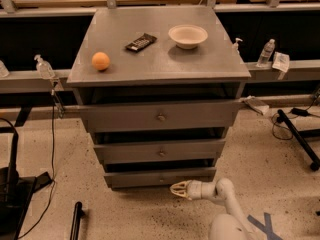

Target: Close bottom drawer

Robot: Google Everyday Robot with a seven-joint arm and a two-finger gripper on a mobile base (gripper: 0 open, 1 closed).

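Observation:
The bottom drawer (150,178) is the lowest of three grey drawers in the cabinet. Its front stands a little out from the cabinet, with a dark gap above it. Its small round knob (161,180) is at the centre. My gripper (175,188), pale and on a white arm (220,190), reaches in from the lower right. It sits just in front of the drawer's front, slightly right of and below the knob. Its fingertips meet and it holds nothing.
The middle drawer (160,151) and top drawer (160,116) also stand out a little. On the cabinet top (165,59) are an orange (100,61), a dark snack bar (140,42) and a white bowl (187,36). Black stands and cables lie on the floor at left (15,194) and right (300,139).

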